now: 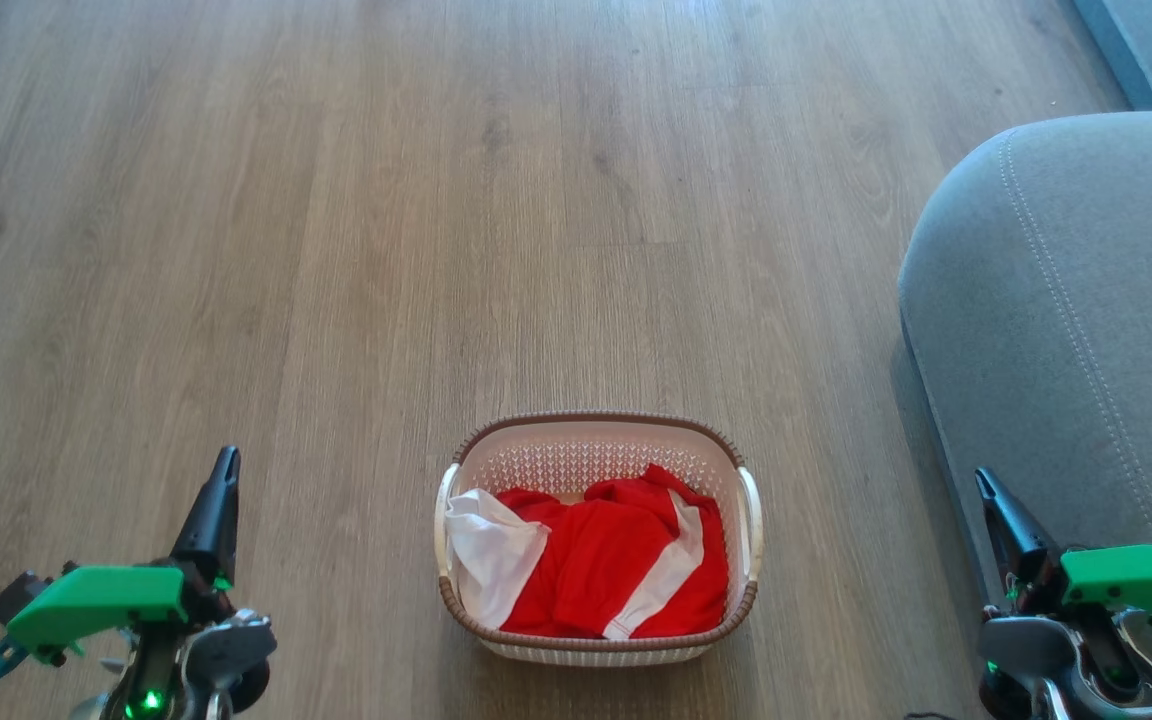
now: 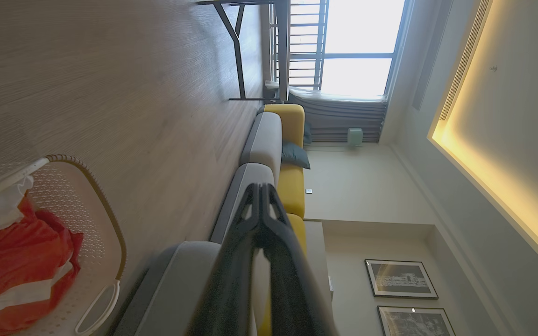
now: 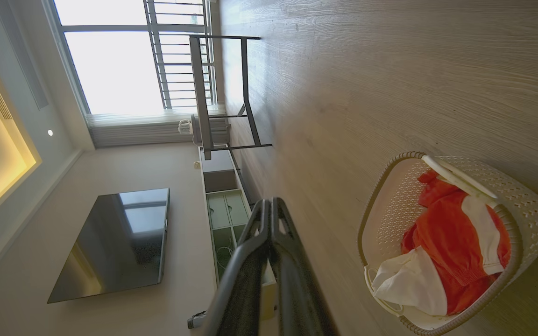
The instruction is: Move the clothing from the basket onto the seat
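Note:
The clothing (image 1: 604, 568), red fabric with white stripes plus a white piece, lies bunched inside the cream perforated basket (image 1: 600, 437) on the wood floor at the bottom centre of the head view. The grey seat (image 1: 1066, 320) fills the right side. My left gripper (image 1: 227, 460) stands shut to the basket's left, empty. My right gripper (image 1: 981, 478) is shut at the seat's edge, right of the basket. The left wrist view has the basket (image 2: 87, 224) and clothing (image 2: 17, 266) at lower left, fingers (image 2: 250, 210) closed. The right wrist view has the basket (image 3: 390, 210) and clothing (image 3: 446, 242) at lower right, fingers (image 3: 284, 224) closed.
Wood floor (image 1: 386, 220) stretches wide beyond the basket. A grey and yellow sofa (image 2: 269, 149) runs along the wall. A dark-framed table (image 3: 222, 93) stands near the window, with a low cabinet (image 3: 224, 210) and a wall television (image 3: 115, 242) on the other side.

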